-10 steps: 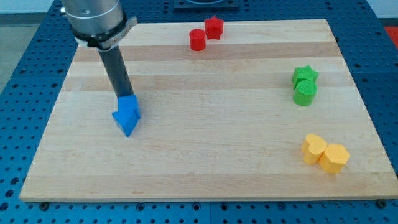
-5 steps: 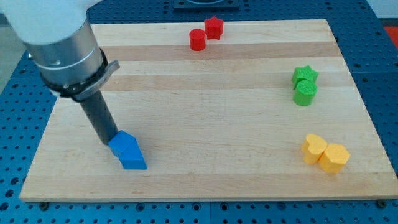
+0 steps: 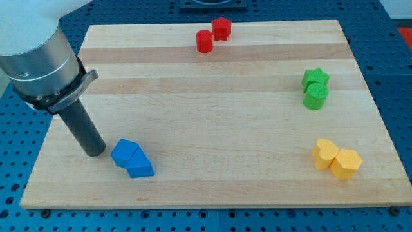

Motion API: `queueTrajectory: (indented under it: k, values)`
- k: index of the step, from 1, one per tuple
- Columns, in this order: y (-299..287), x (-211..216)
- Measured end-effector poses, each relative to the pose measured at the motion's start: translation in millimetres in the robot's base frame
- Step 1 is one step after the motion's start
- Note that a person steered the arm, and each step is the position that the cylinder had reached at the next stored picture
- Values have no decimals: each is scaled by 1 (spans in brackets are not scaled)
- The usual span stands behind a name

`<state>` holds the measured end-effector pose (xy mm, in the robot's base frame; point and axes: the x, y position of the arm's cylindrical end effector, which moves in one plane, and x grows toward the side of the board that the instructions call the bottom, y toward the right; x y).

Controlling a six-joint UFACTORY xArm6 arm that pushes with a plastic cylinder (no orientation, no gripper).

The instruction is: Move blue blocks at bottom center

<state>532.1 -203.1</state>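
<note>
Two blue blocks lie touching at the board's lower left: one (image 3: 123, 152) toward the upper left and one (image 3: 140, 166) toward the lower right. Their shapes are hard to tell apart. My tip (image 3: 94, 153) rests on the board just to the view's left of the blue pair, a small gap from the nearer block. The rod rises up and left to the grey arm body (image 3: 40, 61).
Two red blocks (image 3: 205, 41) (image 3: 221, 28) sit at the top centre. A green star (image 3: 315, 77) and a green cylinder (image 3: 315, 96) sit at the right. Two yellow blocks (image 3: 325, 153) (image 3: 346, 163) sit at the lower right. The wooden board (image 3: 219, 109) lies on a blue perforated table.
The blue pair has slid toward the view's bottom and turned. My tip has moved toward the view's bottom and left, from against the pair to its left side.
</note>
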Motion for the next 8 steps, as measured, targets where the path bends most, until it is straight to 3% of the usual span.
queueTrajectory:
  k: [4, 6, 8]
  values:
    - [82, 17]
    - [90, 17]
    - [120, -34]
